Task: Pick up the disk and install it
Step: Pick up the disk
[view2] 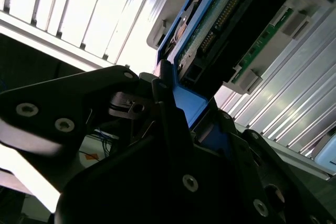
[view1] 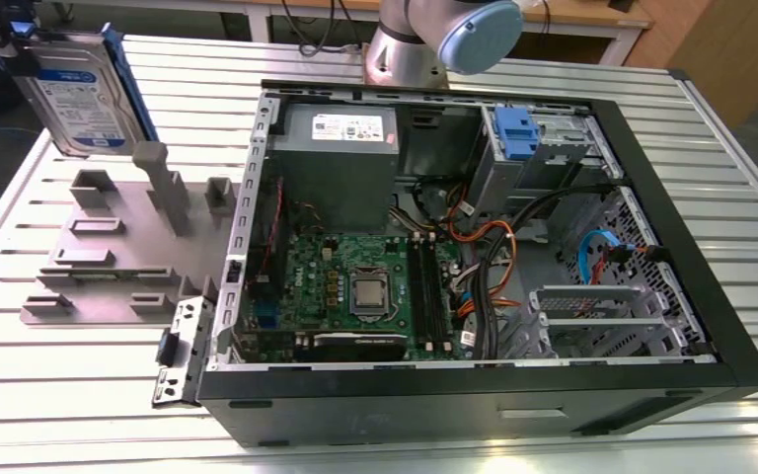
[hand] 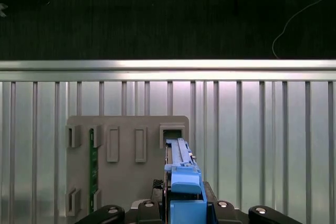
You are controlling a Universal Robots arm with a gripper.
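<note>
The pincer (view2: 186, 106) is clamped on the disk (view1: 83, 99), its black fingers (view2: 163, 93) pinching the blue carrier frame at one end. The drive hangs on edge beneath it, label side facing the exterior camera. In the second wrist view the drive's underside circuit board and connector row run away from the jaws.

Directly below the pincer lies the grey holding fixture (view1: 115, 257) on the slatted aluminium table (view1: 90, 395). The disk's lower edge hangs just over one of the fixture's upright posts, clear of it as far as can be judged. In the first wrist view the carrier's edge lines up with an empty slot (hand: 172, 132) in the fixture. A thin green board (hand: 93, 166) stands in another slot, off to one side.

The pick-up part looks done. The install part does not: the open computer case (view1: 695, 296) sits well apart from the pincer, toward the exterior view's right. Its drive cage (view1: 537, 148), at the right-hand end away from the grey power supply (view1: 340, 128), has not yet received this disk.
</note>
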